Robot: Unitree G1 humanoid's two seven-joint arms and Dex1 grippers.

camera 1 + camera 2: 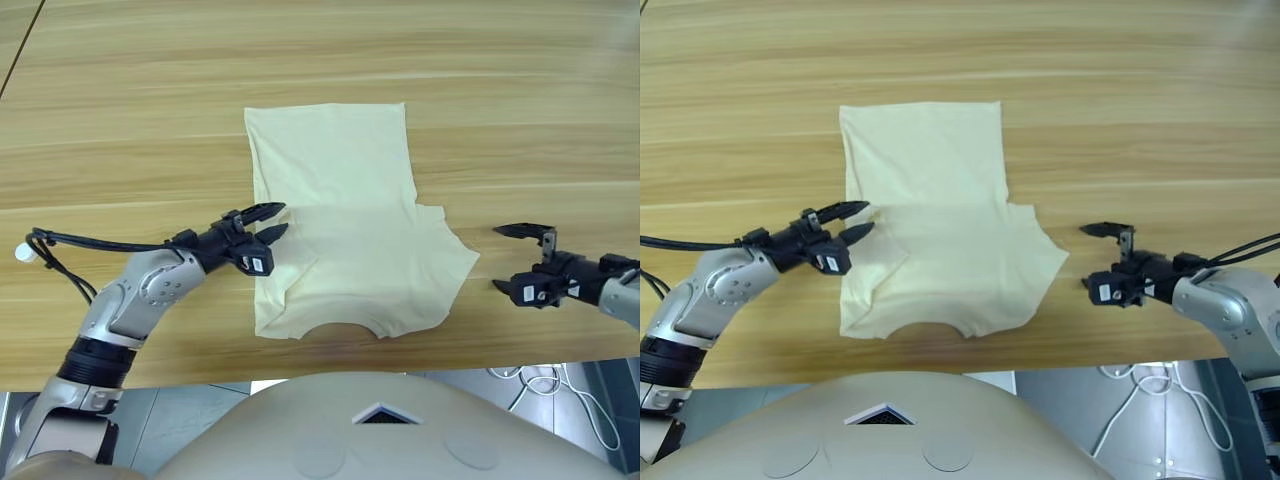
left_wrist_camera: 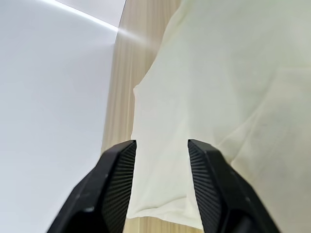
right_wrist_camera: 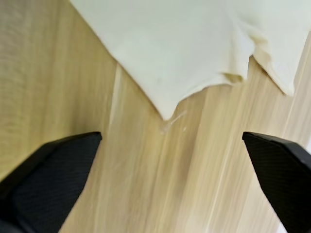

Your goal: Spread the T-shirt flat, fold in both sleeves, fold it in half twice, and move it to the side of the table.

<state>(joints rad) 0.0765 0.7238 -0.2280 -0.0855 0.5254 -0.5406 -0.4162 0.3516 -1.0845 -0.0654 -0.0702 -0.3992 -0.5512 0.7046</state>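
Left fingers (image 2: 116, 189): ribbed black pads, spread apart, nothing held. Their tips are poised over the near side edge of the T-shirt (image 1: 340, 220), and cloth is seen between and beyond them.

Right fingers (image 3: 48, 170): spread wide and empty, over bare table (image 1: 120, 120). The pointed tip of the unfolded sleeve (image 1: 445, 265) lies ahead of them, apart.

T-shirt: pale yellow, thin and limp, laid flat with soft creases. The neckline (image 1: 345, 328) is turned toward the robot. The side at the left fingers appears folded in, so a doubled layer lies there.

Table: pale wood grain, smooth, judged to be low in grip.

Risks, as judged:
- If the left fingers are closed here, both layers could be pinched and the fold pulled open.
- The whole shirt could be dragged across the smooth table instead of being folded.
- If only the thin tip of the sleeve is taken, it could slip out or fold askew.
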